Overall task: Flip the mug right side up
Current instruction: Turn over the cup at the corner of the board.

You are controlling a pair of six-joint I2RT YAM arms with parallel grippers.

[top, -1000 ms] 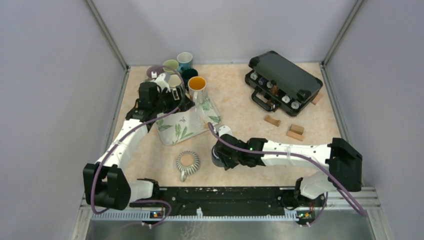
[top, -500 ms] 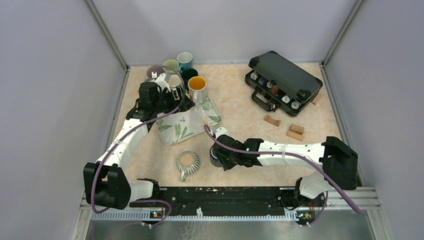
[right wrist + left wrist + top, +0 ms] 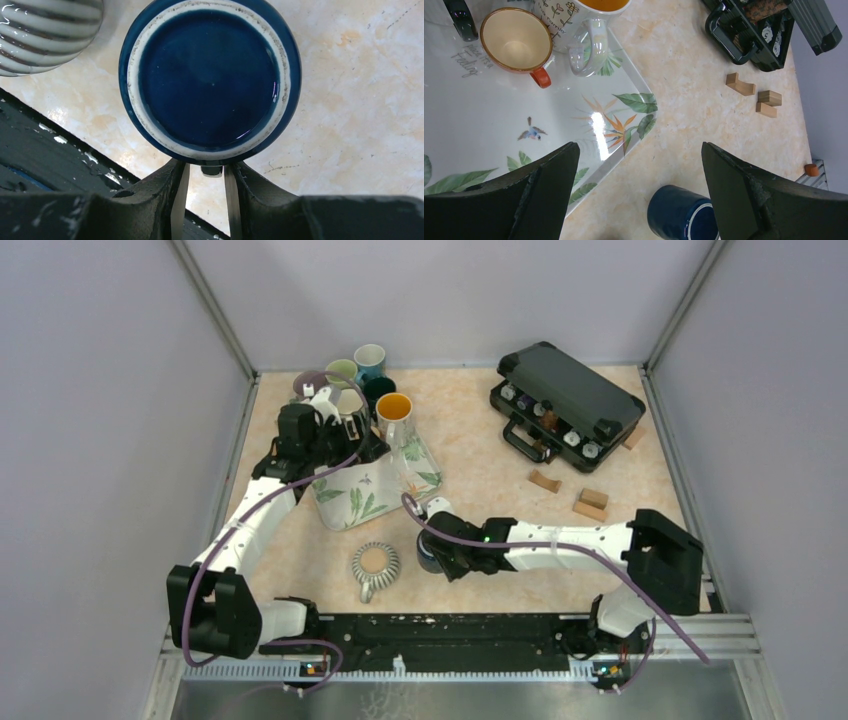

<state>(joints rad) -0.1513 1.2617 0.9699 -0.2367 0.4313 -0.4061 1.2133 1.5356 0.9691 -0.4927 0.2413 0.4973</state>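
Since a second ago the right arm has sunk a little, its elbow drawing in slightly from the table's right side, and the right gripper [image 3: 204, 170] has narrowed. The dark blue mug [image 3: 210, 80] stands upside down on the marbled table [image 3: 350, 100], near the front edge at the middle, with its base ring facing up. Its handle points toward the right gripper, whose fingers stand narrow on either side of it with a sliver of gap on each side. Just to the mug's left, apart from it, a grey striped mug [image 3: 45, 30] also sits base up. Farther back, the left gripper [image 3: 639, 150] hangs wide open over the leaf-printed tray [image 3: 489, 125], holding nothing. Upright mugs crowd the tray's far end. A black case [image 3: 570, 400] sits at the back right, with wooden blocks [image 3: 590, 502] near it.
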